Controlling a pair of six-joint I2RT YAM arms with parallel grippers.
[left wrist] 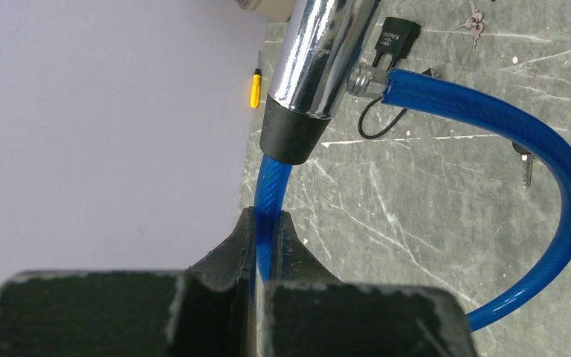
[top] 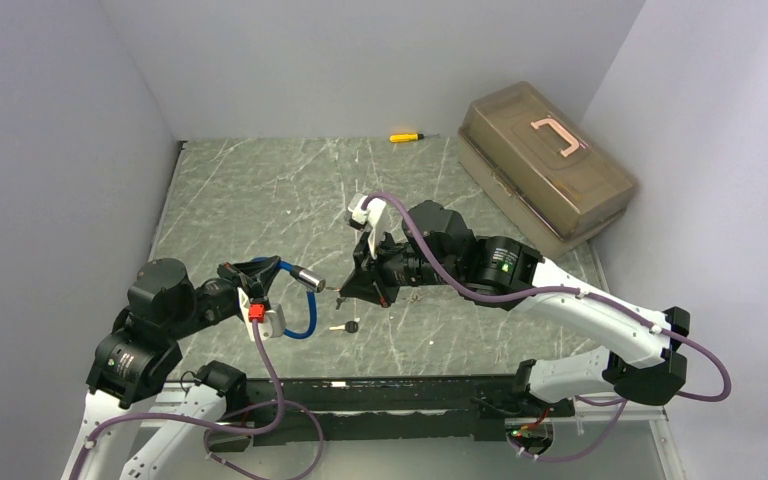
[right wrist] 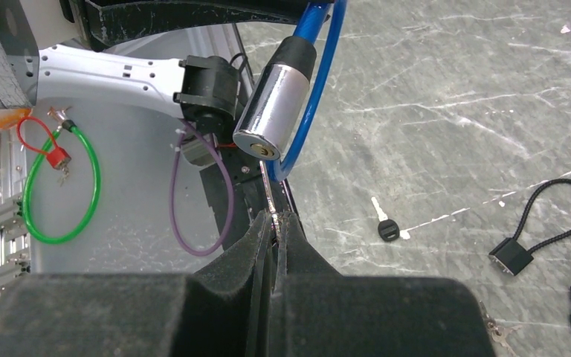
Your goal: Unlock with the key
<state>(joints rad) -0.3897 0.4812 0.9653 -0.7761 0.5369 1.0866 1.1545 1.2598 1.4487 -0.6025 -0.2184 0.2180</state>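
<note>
The blue cable lock (left wrist: pixel 557 175) hangs above the table (top: pixel 260 200), its chrome cylinder (right wrist: pixel 271 104) facing the right arm. The key (right wrist: pixel 267 192) is just short of the cylinder's end face and has not entered the keyhole. The right gripper (right wrist: pixel 273 223) pinches the key's head; the left gripper (left wrist: pixel 266 238) is clamped on the cable. On the table lie a spare key (right wrist: pixel 383 223) and a black padlock (right wrist: pixel 509 256).

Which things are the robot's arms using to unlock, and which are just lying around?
In use:
blue cable lock, held by the left gripper
key, held by the right gripper

Lying about:
spare key
black cable padlock
yellow screwdriver
toolbox
green cable lock
</note>
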